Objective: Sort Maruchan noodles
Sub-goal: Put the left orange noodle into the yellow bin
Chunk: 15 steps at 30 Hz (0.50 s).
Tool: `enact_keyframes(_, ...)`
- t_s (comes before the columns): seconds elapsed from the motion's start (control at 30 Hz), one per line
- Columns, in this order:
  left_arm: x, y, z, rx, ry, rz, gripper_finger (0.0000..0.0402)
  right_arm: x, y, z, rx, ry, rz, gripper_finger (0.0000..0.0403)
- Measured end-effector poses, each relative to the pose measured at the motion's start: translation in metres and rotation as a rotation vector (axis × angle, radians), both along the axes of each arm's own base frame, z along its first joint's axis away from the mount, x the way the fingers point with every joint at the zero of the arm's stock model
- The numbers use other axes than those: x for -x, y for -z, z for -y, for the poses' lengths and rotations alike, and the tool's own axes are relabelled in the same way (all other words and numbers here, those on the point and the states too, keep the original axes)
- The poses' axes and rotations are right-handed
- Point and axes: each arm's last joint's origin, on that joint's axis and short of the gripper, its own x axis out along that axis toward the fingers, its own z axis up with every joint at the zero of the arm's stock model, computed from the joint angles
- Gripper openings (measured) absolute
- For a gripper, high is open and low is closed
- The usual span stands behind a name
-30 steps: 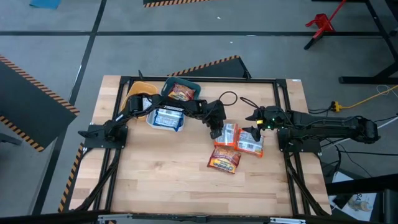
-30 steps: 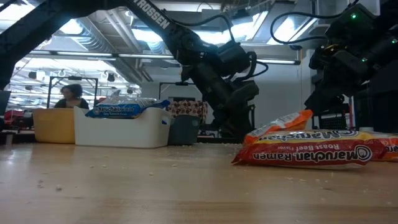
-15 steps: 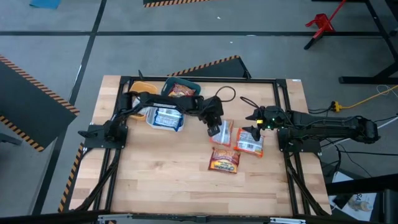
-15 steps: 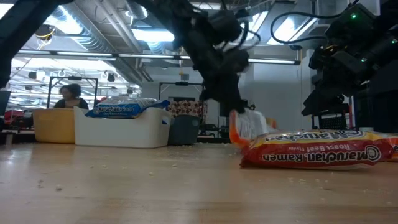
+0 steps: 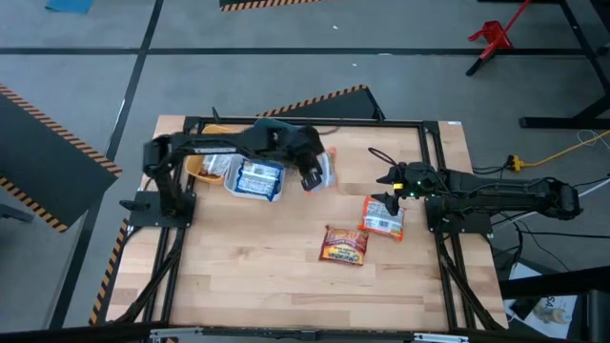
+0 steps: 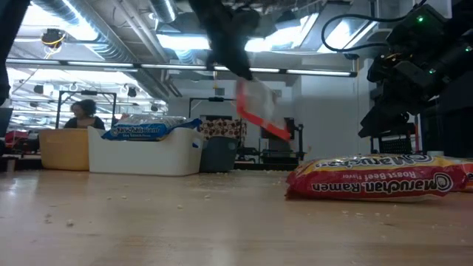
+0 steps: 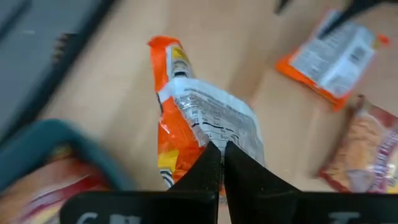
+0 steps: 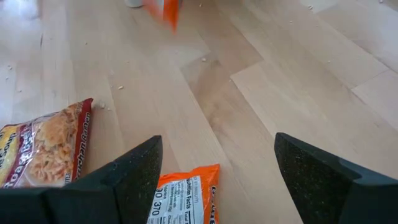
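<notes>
Orange noodle packet (image 5: pixel 325 170) (pinched by left fingers (image 7: pixel 217 163)) has risen toward the bins.

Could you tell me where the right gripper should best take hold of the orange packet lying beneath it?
Probably from above, pinching one long edge of the orange packet: it lies flat on the table, so only its edges offer purchase. The right gripper hangs open over it.

Hidden, cropped and blurred parts, all four views.

Low view: carried orange packet (image 6: pixel 256 111) motion-smeared, print unreadable; left arm cropped by top edge. Left wrist view: teal bin (image 7: pixel 74 149) blurred, cut by the frame edge; packet's lower end hidden behind left gripper (image 7: pixel 219 163). Right wrist view: orange-silver packet (image 8: pixel 183 200) and red packet (image 8: pixel 43 149) cropped by frame edges.
</notes>
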Motion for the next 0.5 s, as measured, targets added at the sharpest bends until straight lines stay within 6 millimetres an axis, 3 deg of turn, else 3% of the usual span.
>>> enact_keyframes(0.3,0.09,-0.061,-0.022,-0.167,-0.354,-0.106,0.0,0.0,0.0,0.0,0.001,0.001,0.001,0.0296)
enact_keyframes(0.5,0.146,-0.087,-0.035,-0.211,-0.513,-0.151,0.0,0.0,0.0,0.0,0.002,0.002,0.0,0.0296)
